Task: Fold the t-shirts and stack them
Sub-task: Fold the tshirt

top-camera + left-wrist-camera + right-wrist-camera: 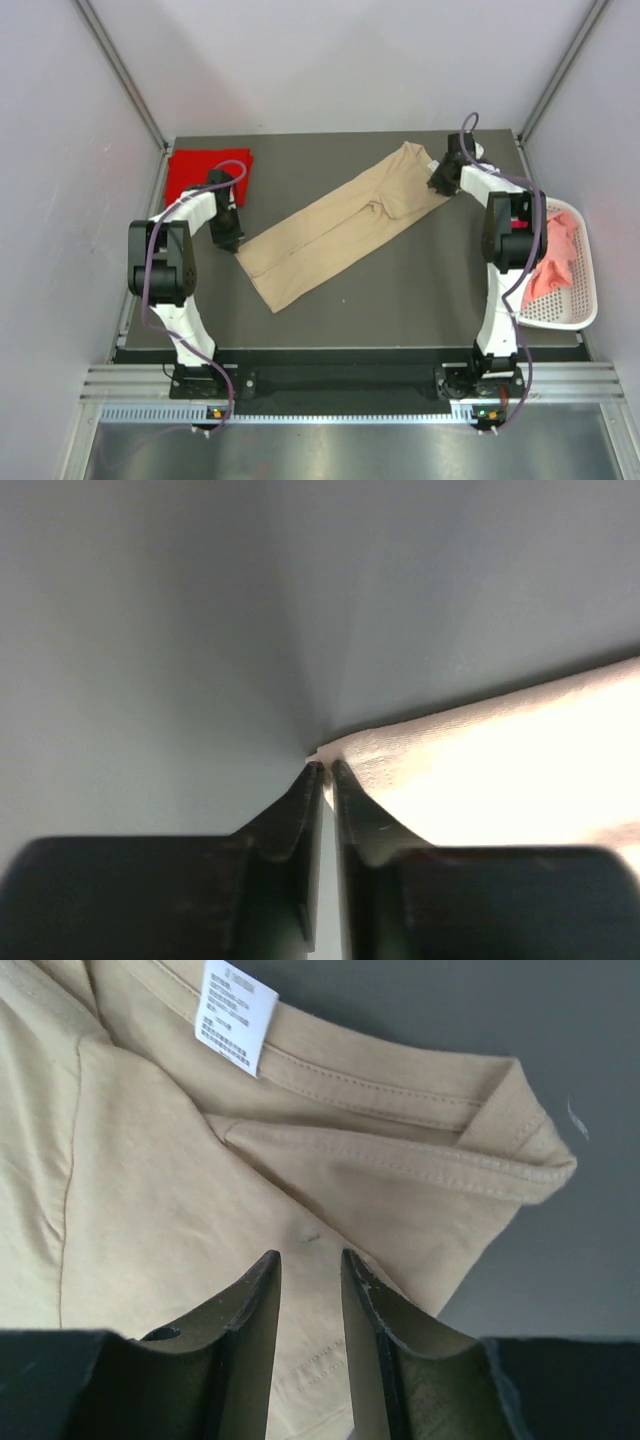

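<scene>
Tan t-shirt [340, 225] lies diagonally across the table [420, 300], left gripper [327, 768] closed at its very corner, caught or not I can't tell, right gripper [310, 1260] parted over the collar [380, 1085], so any pull may slip that thin bite

The tan t-shirt [150, 1190] is soft, matt knit cloth, with neat rows of stitching along its collar band and hem. Its neck label [235, 1015] is a smooth white printed tag (woven or paper, hard to say). The red t-shirt [200, 172] and the pink t-shirts [556, 258] look like the same dull, soft cloth. The basket [560, 318] is white slotted plastic, faintly glossy. The table [400, 290] is dark, smooth and matt. The right tool [310, 1260] is black plastic with a low sheen and lightly scuffed edges.
</scene>
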You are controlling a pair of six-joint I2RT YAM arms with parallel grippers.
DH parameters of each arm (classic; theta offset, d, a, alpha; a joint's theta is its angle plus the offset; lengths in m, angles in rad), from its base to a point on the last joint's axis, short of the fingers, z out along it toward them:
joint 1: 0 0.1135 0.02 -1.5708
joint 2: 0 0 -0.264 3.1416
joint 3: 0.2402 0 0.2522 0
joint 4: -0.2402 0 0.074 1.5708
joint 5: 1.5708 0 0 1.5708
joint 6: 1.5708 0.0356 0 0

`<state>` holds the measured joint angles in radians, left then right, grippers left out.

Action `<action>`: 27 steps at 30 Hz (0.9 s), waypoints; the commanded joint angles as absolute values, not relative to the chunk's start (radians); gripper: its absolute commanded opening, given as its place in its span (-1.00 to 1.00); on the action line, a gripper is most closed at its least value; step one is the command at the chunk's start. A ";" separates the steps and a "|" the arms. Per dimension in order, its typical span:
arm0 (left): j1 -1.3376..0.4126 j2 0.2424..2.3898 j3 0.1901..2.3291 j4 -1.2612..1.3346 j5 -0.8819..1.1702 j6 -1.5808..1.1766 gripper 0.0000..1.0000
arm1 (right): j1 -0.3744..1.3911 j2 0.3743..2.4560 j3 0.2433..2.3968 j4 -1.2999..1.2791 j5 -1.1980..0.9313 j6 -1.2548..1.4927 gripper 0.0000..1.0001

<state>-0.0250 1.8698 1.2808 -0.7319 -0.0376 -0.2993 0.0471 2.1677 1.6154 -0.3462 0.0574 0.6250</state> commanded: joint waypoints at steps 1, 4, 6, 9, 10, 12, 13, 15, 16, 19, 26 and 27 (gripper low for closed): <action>-0.020 1.876 1.270 -0.768 -0.005 -0.294 -0.89 | 0.035 2.204 1.683 -0.342 0.074 0.589 -0.38; -0.020 1.847 1.238 -0.765 0.029 -0.310 -1.00 | 0.028 2.220 1.697 -0.338 0.066 0.572 -0.38; -0.020 1.821 1.204 -0.762 0.031 -0.319 -1.00 | 0.025 2.229 1.706 -0.318 0.052 0.546 -0.37; -0.021 1.787 1.146 -0.746 0.081 -0.324 -1.00 | 0.015 2.269 1.752 -0.319 0.003 0.499 -0.37; -0.021 1.779 1.132 -0.744 0.083 -0.324 -1.00 | 0.012 2.293 1.770 -0.334 0.003 0.492 -0.37; -0.021 1.760 1.096 -0.742 0.084 -0.327 -1.00 | 0.008 2.310 1.802 -0.341 -0.029 0.480 -0.36; -0.021 1.752 1.083 -0.738 0.084 -0.327 -1.00 | 0.009 2.318 1.805 -0.336 -0.052 0.482 -0.37; -0.021 1.737 1.051 -0.741 0.066 -0.331 -1.00 | -0.028 2.322 1.816 -0.324 -0.072 0.479 -0.36; -0.021 1.733 1.042 -0.739 0.061 -0.333 -1.00 | -0.031 2.325 1.824 -0.327 -0.089 0.473 -0.36; -0.021 1.723 1.008 -0.736 0.049 -0.344 -1.00 | -0.034 2.310 1.847 -0.336 -0.104 0.454 -0.35; -0.021 1.672 0.950 -0.732 0.043 -0.367 -1.00 | -0.034 2.223 1.826 -0.363 -0.112 0.478 -0.29; -0.021 1.666 0.948 -0.736 0.023 -0.368 -1.00 | -0.034 2.192 1.816 -0.374 -0.080 0.498 -0.28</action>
